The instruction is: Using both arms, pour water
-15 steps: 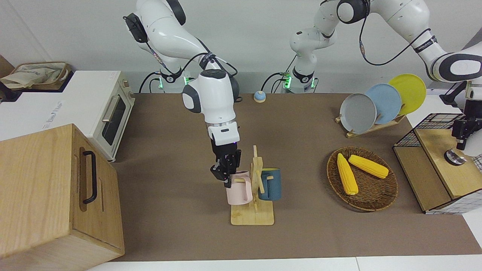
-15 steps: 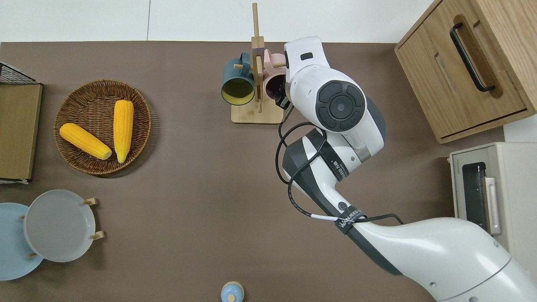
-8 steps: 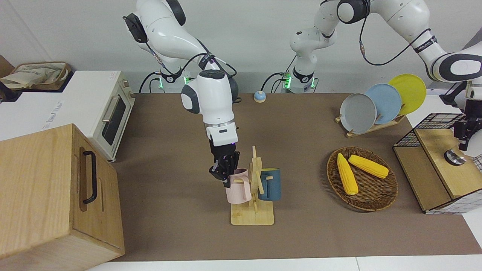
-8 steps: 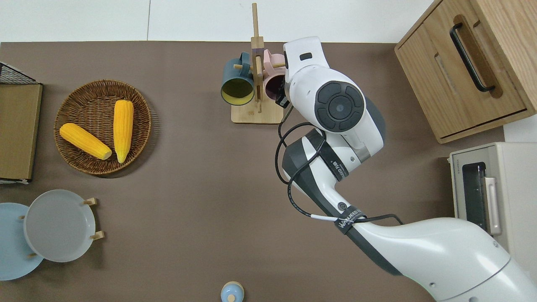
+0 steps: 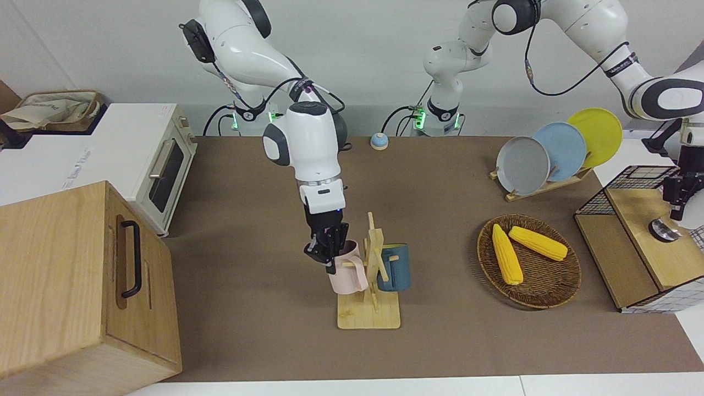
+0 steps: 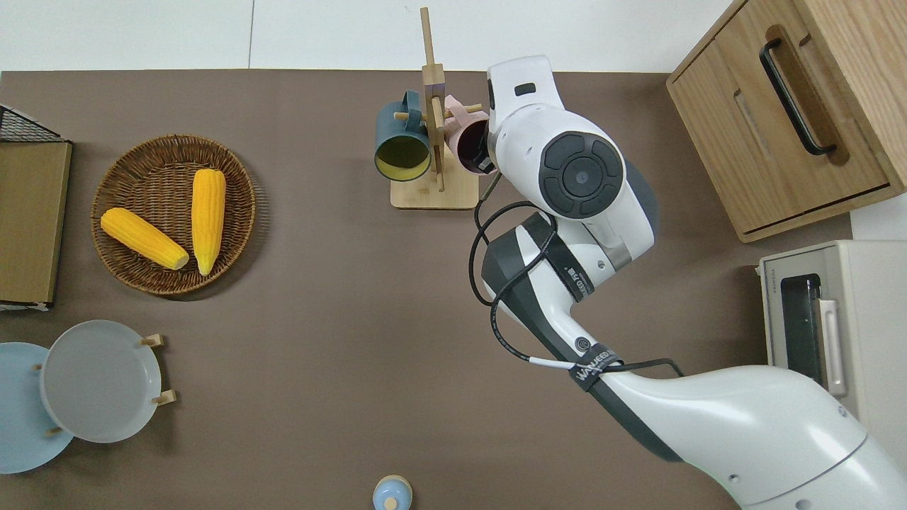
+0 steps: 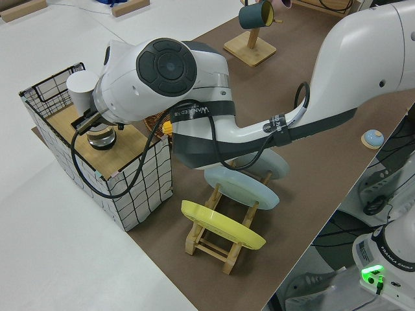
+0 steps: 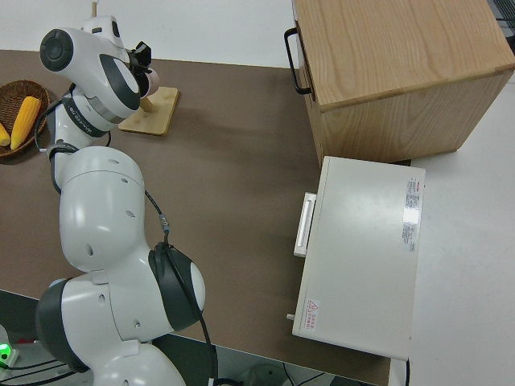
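Brown matting covers the worktop [image 5: 440,181], where the right claw [image 5: 329,251] of the white jointed arm is clamped on the rim of the pale pink ceramic mug [image 5: 347,271], tilted on the upright wooden peg rack [image 5: 374,269] beside a dark blue mug [image 5: 394,268], while the left claw [image 5: 675,190], whose finger state cannot be told, hovers by the wire-framed wooden shelf [image 5: 638,231].

A robotics lab dressed as a kitchen: two white jointed robot arms [image 5: 300,137] flank a brown-matted desk [image 5: 440,181] with a cream toaster oven [image 5: 165,165].

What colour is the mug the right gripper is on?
Pale pink mug, clearest in the front view.
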`<action>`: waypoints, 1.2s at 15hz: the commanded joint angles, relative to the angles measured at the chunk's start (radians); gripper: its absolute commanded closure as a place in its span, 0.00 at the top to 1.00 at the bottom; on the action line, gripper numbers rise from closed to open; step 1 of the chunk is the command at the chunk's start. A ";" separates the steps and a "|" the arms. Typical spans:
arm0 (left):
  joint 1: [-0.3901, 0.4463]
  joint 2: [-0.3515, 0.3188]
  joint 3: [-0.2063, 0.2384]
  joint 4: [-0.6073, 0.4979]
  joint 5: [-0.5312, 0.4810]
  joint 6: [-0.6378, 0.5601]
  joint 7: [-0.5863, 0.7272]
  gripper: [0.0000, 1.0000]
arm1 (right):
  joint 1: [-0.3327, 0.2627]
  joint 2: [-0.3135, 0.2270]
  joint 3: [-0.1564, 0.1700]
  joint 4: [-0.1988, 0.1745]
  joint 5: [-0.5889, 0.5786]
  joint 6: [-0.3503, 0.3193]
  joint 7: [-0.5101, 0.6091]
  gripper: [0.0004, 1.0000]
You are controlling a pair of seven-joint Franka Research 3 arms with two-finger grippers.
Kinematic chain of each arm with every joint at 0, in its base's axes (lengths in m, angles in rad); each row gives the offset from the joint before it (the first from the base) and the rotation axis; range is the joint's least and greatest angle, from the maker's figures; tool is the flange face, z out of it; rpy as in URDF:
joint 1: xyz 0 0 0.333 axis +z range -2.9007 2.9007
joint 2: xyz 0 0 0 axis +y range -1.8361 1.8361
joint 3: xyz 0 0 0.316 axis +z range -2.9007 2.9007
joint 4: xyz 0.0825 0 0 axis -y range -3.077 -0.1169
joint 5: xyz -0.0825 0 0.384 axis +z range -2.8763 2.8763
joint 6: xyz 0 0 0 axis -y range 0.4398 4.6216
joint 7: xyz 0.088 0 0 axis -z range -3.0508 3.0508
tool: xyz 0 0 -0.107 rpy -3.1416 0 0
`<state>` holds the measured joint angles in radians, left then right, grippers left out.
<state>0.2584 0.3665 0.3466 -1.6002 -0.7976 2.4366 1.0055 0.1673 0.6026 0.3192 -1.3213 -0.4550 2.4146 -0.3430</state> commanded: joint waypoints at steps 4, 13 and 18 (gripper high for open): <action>0.002 0.009 -0.001 0.049 -0.012 -0.008 -0.025 0.00 | -0.005 0.014 0.008 0.008 -0.014 -0.005 0.019 0.04; 0.007 -0.011 0.012 0.100 0.059 -0.102 -0.106 0.00 | -0.009 -0.012 0.008 0.008 -0.010 -0.031 0.076 0.01; 0.001 -0.027 0.011 0.137 0.132 -0.149 -0.189 0.00 | -0.014 -0.014 0.012 0.010 -0.010 -0.058 0.110 0.01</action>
<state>0.2587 0.3639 0.3552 -1.5073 -0.7055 2.3413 0.8695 0.1639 0.5995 0.3188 -1.3119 -0.4549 2.3795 -0.2815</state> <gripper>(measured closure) 0.366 0.947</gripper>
